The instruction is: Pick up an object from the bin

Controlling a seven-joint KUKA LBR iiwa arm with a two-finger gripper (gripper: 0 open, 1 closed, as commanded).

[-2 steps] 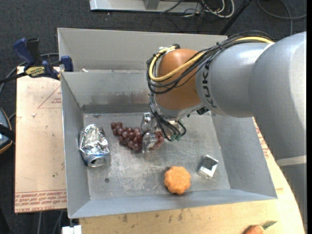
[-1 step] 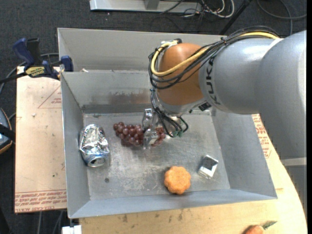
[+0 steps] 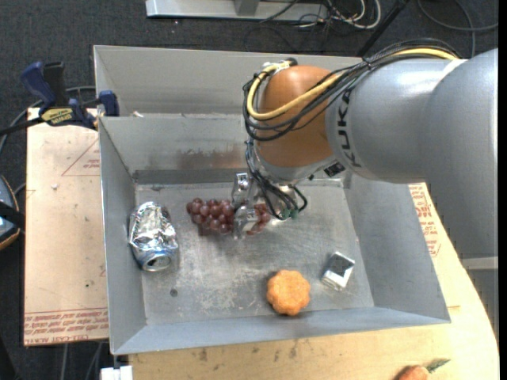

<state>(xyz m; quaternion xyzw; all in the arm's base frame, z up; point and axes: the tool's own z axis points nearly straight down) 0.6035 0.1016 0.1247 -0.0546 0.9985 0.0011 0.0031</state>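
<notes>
My gripper (image 3: 247, 212) hangs under the orange wrist cover near the bin's middle, its fingertips down at the right end of a bunch of dark red grapes (image 3: 212, 214). The grapes lie on the bin floor, and their right part sits between and under the fingers. I cannot make out how far the fingers stand apart. A crushed silver can (image 3: 154, 236) lies to the left of the grapes.
An orange round cookie-like piece (image 3: 287, 292) lies near the front wall. A small silver and black block (image 3: 338, 271) sits to its right. The arm spans the upper right of the bin, with cables looping round the wrist.
</notes>
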